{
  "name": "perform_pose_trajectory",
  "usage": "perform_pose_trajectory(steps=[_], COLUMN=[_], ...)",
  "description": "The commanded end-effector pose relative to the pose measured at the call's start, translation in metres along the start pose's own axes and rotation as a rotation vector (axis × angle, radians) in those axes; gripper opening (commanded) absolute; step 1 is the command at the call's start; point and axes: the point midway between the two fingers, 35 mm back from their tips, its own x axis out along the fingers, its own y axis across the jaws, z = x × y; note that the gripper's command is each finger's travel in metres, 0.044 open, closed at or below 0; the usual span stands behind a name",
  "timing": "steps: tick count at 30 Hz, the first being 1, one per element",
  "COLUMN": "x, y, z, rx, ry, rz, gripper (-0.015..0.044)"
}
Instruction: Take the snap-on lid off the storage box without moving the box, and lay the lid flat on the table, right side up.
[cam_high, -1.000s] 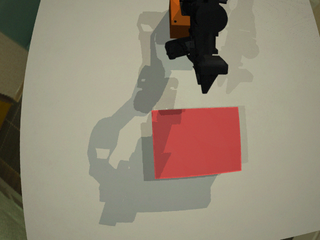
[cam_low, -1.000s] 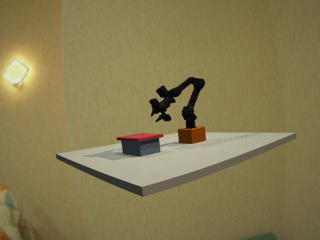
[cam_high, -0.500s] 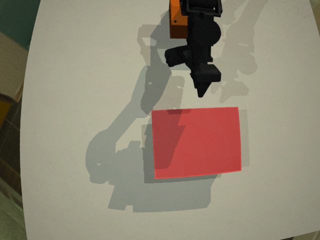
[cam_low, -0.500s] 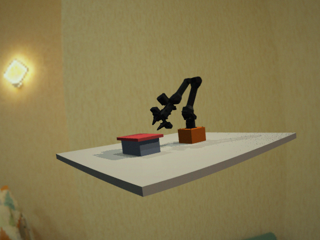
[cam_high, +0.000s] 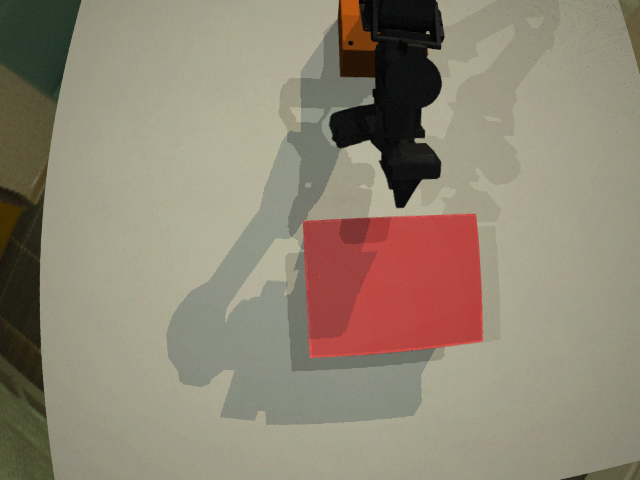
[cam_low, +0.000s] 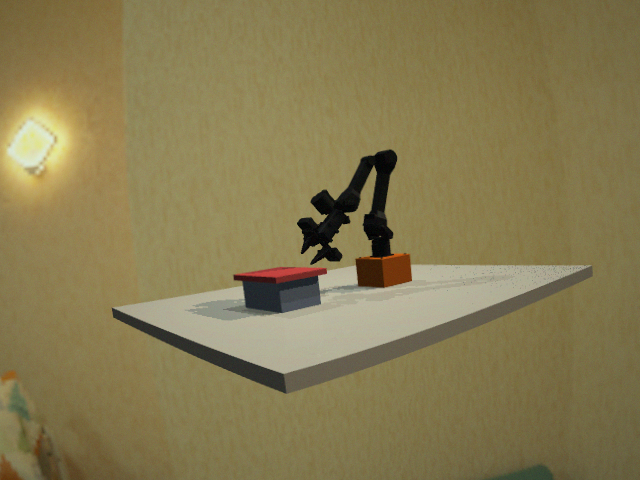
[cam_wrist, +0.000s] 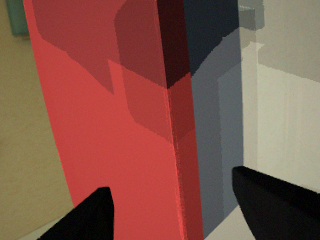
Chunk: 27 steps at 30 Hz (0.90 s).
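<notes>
The red lid (cam_high: 403, 294) (cam_low: 279, 273) (cam_wrist: 130, 160) lies flat on top of the blue-grey storage box (cam_low: 297, 295) (cam_wrist: 212, 150), its rim standing out past the box walls. The box stands on the table and is hidden under the lid in the top view. My gripper (cam_high: 400, 203) (cam_low: 308, 257) (cam_wrist: 172, 187) is open and empty. It points slantingly down, above and just off the lid's edge that faces the arm's base. In the wrist view that edge runs between the two fingertips, one over the lid's top and one out past the box's side.
The white table (cam_high: 129, 155) (cam_low: 336, 341) carries the box and the orange block (cam_high: 356, 62) (cam_low: 368, 272) under the arm's base. The block stands a short way behind the box. Shadows of the arm fall across the lid and the table.
</notes>
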Motion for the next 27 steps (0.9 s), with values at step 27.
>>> perform_pose_trajectory(steps=[27], x=[0.048], y=[0.000], z=[0.001], rx=[0.004], ry=[-0.005], rz=[0.004], gripper=[0.0235])
